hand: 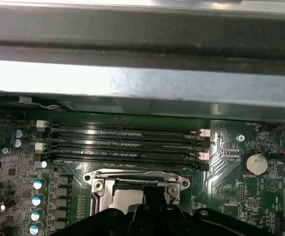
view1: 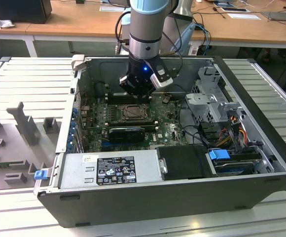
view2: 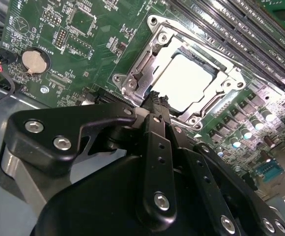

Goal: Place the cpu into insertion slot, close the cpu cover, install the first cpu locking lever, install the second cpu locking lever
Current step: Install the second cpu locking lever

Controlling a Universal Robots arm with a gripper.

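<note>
An open black computer case [view1: 261, 163] lay on a ribbed grey surface [view1: 24, 79]. Inside sat a silver power supply [view1: 111, 169] and blue-tabbed drive bay [view1: 219, 154]. A coin battery [view2: 35, 60] sat on the green board.

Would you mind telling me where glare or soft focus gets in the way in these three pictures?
In the second wrist view, light washes the pale silver-grey square cpu nearly white, and the black gripper looms close. In the first wrist view, the grey metal case wall is a bright, soft band. In the exterior view, the dark case interior leaves the square metal-rimmed insertion slot dim.
</note>
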